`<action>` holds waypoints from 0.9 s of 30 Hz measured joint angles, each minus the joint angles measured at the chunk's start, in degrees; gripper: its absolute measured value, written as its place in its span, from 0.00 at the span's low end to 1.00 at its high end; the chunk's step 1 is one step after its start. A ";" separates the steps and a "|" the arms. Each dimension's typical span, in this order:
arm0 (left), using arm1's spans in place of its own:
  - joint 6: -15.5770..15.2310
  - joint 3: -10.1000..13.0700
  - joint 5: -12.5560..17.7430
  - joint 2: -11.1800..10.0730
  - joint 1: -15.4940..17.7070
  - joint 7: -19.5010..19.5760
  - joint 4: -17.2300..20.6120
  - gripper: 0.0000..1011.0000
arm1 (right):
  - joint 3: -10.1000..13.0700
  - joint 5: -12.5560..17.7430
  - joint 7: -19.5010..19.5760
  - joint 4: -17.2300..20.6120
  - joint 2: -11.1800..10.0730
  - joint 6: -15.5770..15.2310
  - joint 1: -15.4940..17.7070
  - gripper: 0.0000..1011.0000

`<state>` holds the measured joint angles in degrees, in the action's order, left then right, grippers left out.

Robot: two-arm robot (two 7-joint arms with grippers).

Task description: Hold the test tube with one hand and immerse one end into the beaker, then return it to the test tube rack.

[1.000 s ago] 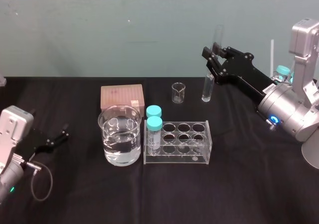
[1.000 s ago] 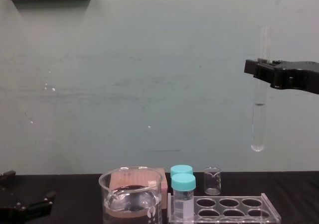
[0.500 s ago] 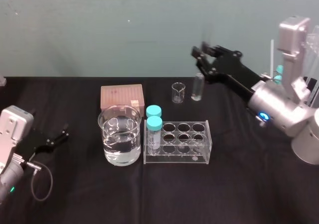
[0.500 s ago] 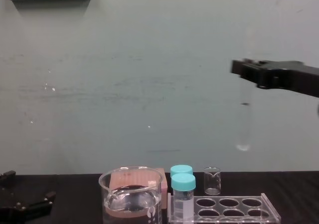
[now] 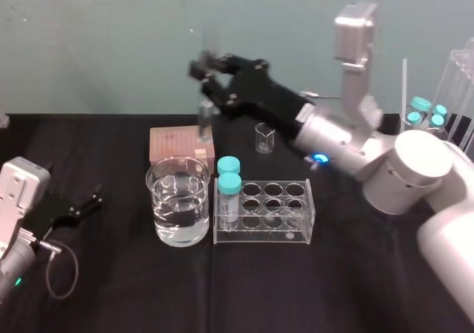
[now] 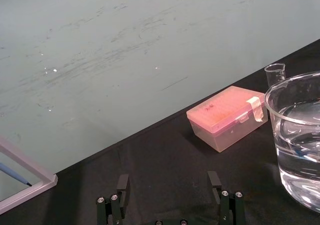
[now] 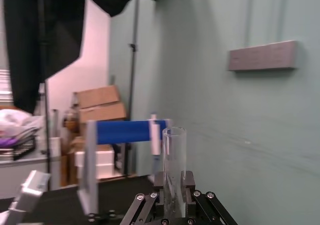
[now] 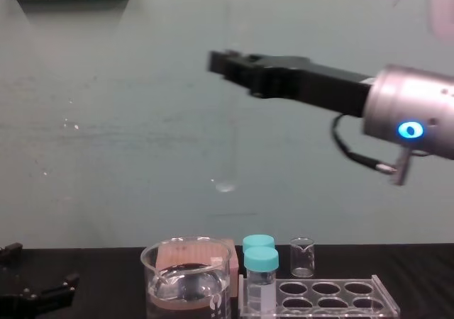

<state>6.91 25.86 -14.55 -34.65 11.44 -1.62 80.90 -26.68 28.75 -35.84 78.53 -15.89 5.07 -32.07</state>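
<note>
Test tube: long, thin, clear glass, round-bottomed, uncapped. Hanging upright high over the black table, round end down, well clear of everything standing there. Probably light, stiff, slick and brittle. Best pinched near the open top with modest force, never squeezed hard or knocked against a rim.

Far left, low by the table: black flat-jawed left gripper, parked, jaws spread wide with nothing between them.

Next along: large wide clear glass beaker, part-filled with clear liquid, standing just left of the rack.

Above its right rim in the chest view, but seemingly farther back in the head view, over the pink lidded box: the tube's round end.

Clamped on the tube's upper part, open mouth poking above the fingers: black flat-jawed right gripper, reaching in from the right.

Below, to the right: low clear acrylic test tube rack, two teal-capped vials in its left holes, the other holes free for the return.
</note>
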 joint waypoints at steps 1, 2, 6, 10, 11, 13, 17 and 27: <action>0.00 0.00 0.00 0.00 0.00 0.00 0.00 0.99 | -0.79 0.28 -0.86 -0.76 0.48 0.20 -0.64 0.22; 0.00 0.00 0.00 0.00 0.00 0.00 0.00 0.99 | -1.11 0.40 -1.18 -1.10 0.64 0.25 -0.84 0.22; 0.00 0.00 0.00 0.00 0.00 0.00 0.00 0.99 | -2.67 0.75 -2.25 -3.29 1.33 0.45 -1.78 0.22; 0.00 0.00 0.00 0.00 0.00 0.00 0.00 0.99 | -4.02 0.84 -2.73 -5.57 1.77 0.53 -2.51 0.22; 0.00 0.00 0.00 0.00 0.00 0.00 0.00 0.99 | -4.48 0.82 -2.84 -6.49 1.93 0.61 -2.75 0.22; 0.00 0.00 0.00 0.00 0.00 0.00 0.00 0.99 | -4.87 0.75 -2.89 -7.28 2.10 0.74 -2.95 0.22; 0.00 0.00 0.00 0.00 0.00 0.00 0.00 0.99 | -5.69 0.52 -3.05 -9.34 2.59 1.13 -3.33 0.22; 0.00 0.00 0.00 0.00 0.00 0.00 0.00 0.99 | -6.98 -0.16 -3.26 -13.02 3.76 1.65 -3.84 0.22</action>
<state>6.91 25.86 -14.55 -34.65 11.43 -1.62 80.90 -33.67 28.59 -39.10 65.50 -12.13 6.73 -35.91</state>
